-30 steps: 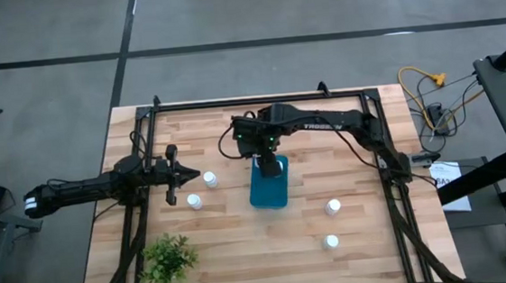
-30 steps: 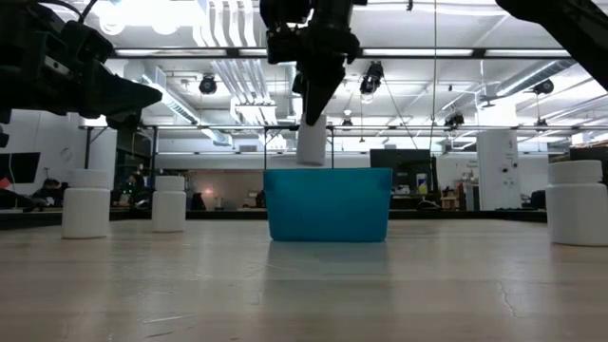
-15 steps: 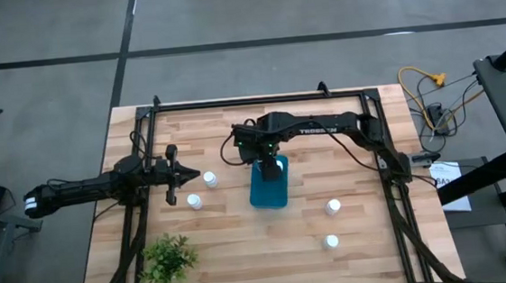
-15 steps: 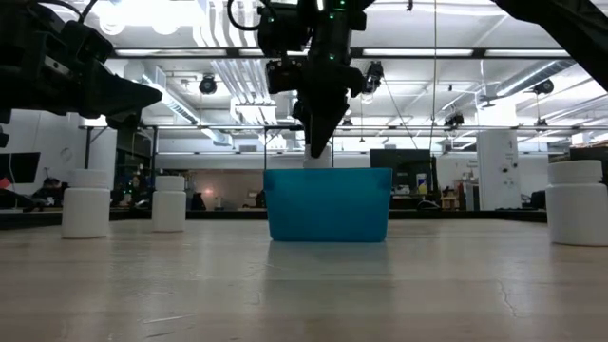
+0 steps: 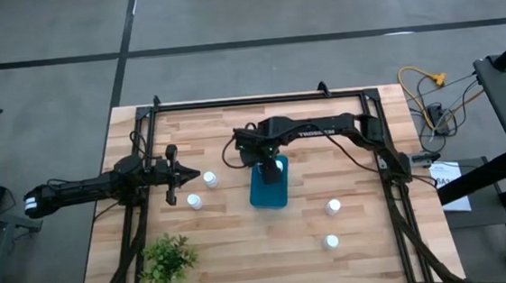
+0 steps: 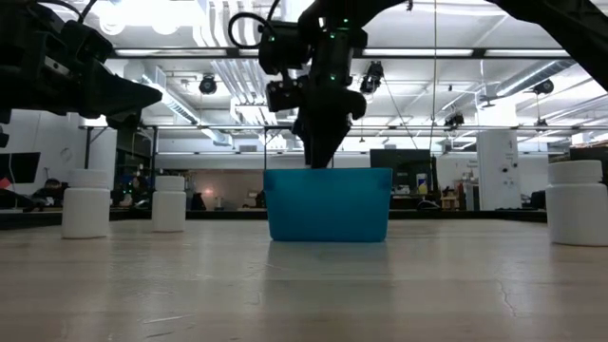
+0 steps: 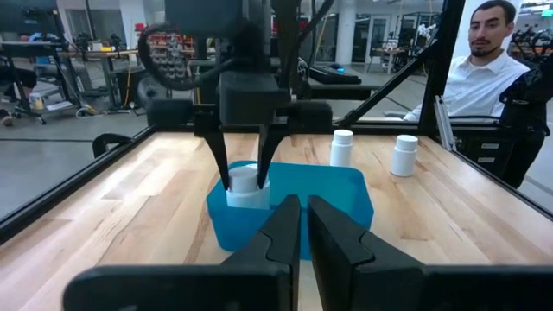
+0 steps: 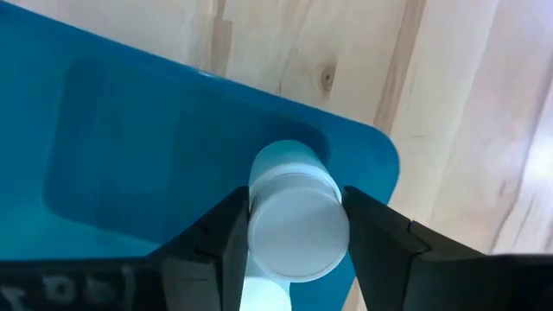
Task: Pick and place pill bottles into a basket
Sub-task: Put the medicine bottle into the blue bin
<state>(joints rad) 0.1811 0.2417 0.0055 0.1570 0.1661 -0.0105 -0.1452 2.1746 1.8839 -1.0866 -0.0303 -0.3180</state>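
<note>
bottle (image 8: 298,223) sits clamped between the fingers (image 8: 216,238) of our right gripper (image 7: 244,177), held upright and lowered inside the basket (image 5: 268,187) at its far end; whether its base touches the floor of the bin we cannot tell. in the low view only the gripper's tips dip behind the basket's rim (image 6: 328,175). our left gripper (image 5: 186,175) hangs well above the table at the left, its fingers close together with a thin gap between them and nothing in it. two bottles (image 5: 210,178) (image 5: 194,201) stand just beside it, between it and the basket. two more (image 5: 332,207) (image 5: 331,241) stand apart on the right side of the table. a plant (image 5: 166,259) sits near the front left edge. a person (image 7: 488,73) shows beyond the table.
</note>
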